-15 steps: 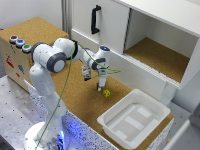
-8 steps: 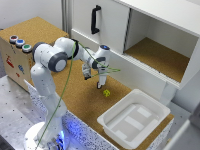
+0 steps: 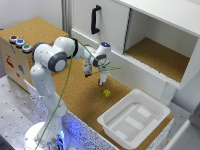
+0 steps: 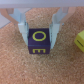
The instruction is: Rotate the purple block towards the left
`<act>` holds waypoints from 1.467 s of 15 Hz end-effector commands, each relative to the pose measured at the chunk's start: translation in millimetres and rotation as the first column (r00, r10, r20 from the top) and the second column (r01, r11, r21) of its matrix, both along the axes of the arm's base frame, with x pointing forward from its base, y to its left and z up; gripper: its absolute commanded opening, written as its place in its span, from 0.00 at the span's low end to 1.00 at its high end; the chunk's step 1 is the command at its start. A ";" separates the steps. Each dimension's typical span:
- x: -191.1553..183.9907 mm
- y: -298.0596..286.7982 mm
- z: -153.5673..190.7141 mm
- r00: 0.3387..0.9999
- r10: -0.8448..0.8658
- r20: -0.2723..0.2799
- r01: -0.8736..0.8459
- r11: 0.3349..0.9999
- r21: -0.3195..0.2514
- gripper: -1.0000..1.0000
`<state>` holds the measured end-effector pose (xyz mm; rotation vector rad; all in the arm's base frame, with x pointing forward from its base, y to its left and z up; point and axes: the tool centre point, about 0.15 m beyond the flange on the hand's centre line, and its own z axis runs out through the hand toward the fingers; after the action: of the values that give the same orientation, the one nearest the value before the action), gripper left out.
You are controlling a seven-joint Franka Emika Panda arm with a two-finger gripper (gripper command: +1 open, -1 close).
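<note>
My gripper [image 4: 39, 27] straddles the purple cube block with the yellow letter O on its top face [image 4: 39, 41]. One light-blue finger [image 4: 21, 28] sits against one side of it and the other against the opposite side. They look to be touching the block's upper edges, so I read this as clamped on the block, though the contact line is blurred and I can't be fully sure of pressure. The block is just above the cork-textured tabletop [image 4: 30, 70], lifted slightly as far as I can tell.

In the exterior view my gripper [image 3: 102, 79] points straight down in front of the white cabinet with the black handle [image 3: 107, 22]; the block itself is hidden under the fingers there. Vertical approach makes sense: a wrist twist turns the block about its own axis, and pinching two parallel faces stops it slipping while it turns.

A small yellow object [image 3: 106, 92] lies to the side of the block on the cork, at the edge of the wrist view. Judgement: it's far enough away that a turning block corner shouldn't nudge it. The white plastic tray [image 3: 131, 120] is well apart, no concern.

Step in hand: grasp made, rotation leftward comes next.
</note>
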<state>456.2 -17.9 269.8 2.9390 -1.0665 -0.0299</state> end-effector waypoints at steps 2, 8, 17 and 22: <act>-14.9 21.8 35.6 0.947 0.304 -0.106 -0.310 0.950 -0.045 0.00; -18.4 26.9 14.1 0.665 0.745 -0.049 -0.747 0.661 -0.070 0.00; 4.4 14.6 -8.5 0.108 0.992 -0.066 -0.992 0.103 -0.071 0.00; -14.9 14.0 -23.6 -0.171 0.985 -0.020 -0.985 -0.172 -0.021 0.00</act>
<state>455.8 -2.3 264.3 2.8072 1.2269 -0.0369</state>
